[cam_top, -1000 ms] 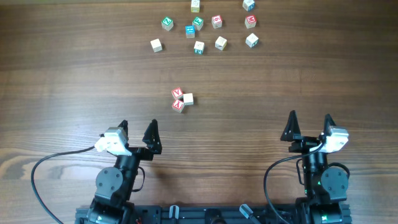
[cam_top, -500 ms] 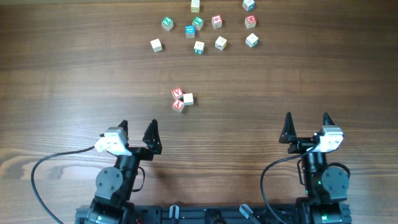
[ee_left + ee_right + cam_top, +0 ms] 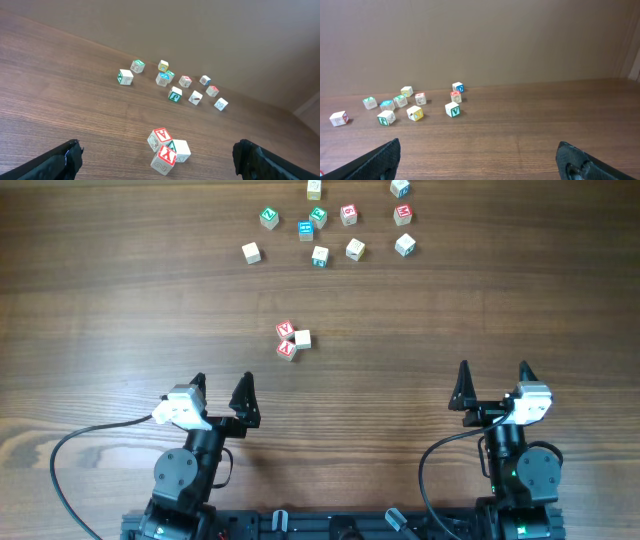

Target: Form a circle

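1. Wood-grain table (image 3: 100,300), dark brown, seen from above. A plain tan wall (image 3: 480,40) stands behind its far edge.
2. Left gripper (image 3: 221,385): jaws spread wide with nothing between them. Its dark fingers (image 3: 65,160) show at the lower corners of the left wrist view.
3. Right gripper (image 3: 493,375): jaws likewise wide apart and empty. It sits at the near side of the table, well apart from every cube.
4. Circle (image 3: 292,340): three cubes touching in a tight cluster, two with red letters and one pale. It lies mid-table, ahead of the left gripper and a little to its right, and neither gripper touches it. In the left wrist view the cluster (image 3: 167,150) lies on the table ahead of the open fingers, roughly midway between them.
5. Loose cubes (image 3: 320,255): about ten, scattered near the far edge, well beyond the circle. Their prints are green, blue, red and yellow. They appear at left of centre in the right wrist view (image 3: 415,113).
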`<state>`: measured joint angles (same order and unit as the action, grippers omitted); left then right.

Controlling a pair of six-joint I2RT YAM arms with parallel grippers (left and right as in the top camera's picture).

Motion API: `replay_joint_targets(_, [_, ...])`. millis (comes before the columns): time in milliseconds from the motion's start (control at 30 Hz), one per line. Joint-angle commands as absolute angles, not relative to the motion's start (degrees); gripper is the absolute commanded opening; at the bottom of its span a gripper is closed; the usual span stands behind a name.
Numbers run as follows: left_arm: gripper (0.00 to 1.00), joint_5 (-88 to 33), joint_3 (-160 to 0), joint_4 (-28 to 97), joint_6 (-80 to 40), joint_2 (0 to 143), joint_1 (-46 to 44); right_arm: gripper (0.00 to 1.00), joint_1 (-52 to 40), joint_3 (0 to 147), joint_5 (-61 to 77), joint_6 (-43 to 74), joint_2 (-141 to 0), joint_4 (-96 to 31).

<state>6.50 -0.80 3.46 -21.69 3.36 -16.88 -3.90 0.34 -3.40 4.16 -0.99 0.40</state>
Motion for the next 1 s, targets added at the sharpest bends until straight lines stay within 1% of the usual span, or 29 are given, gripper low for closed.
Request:
replay_joint_targets(0, [1.00, 5.9, -0.3, 3.6, -20.5, 2.4, -17.1, 1.00, -3.6, 0.3, -2.5, 3.0, -0.2, 0.6])
replay_joint_targets(667, [1.00, 5.9, -0.3, 3.5, -20.6, 2.2, -17.1, 1.00, -3.6, 0.3, -2.5, 3.0, -0.2, 0.6])
replay_joint_targets(767, [1.00, 5.8, -0.3, 3.5, -20.5, 2.2, -12.9, 1.00, -3.6, 0.3, -2.5, 3.0, -0.2, 0.6])
replay_joint_targets(900, [1.00, 5.8, -0.3, 3.5, -20.5, 2.0, -3.9, 1.00, -3.6, 0.3, -2.5, 3.0, -0.2, 0.6])
replay_joint_targets(967, [1.00, 5.8, -0.3, 3.5, -20.5, 1.0, -1.9, 1.00, -3.6, 0.3, -2.5, 3.0, -0.2, 0.6])
